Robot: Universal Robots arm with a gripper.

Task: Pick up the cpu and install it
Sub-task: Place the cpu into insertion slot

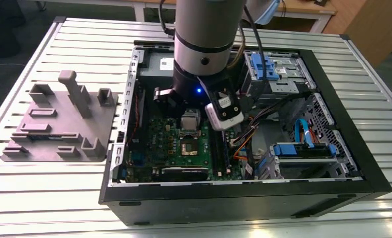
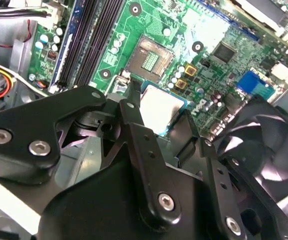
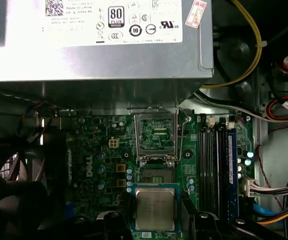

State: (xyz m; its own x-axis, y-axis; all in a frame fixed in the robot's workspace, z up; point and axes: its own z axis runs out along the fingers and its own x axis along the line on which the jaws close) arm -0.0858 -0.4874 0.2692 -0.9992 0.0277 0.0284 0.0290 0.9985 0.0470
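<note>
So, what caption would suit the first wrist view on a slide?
The gripper holds the cpu close to the open motherboard socket.

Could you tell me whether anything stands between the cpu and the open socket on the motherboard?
Nothing visible does. The claw holds the cpu over the motherboard, and in the first wrist view the socket lies bare right beside it, its hinged frame flipped up toward the power supply.
</note>
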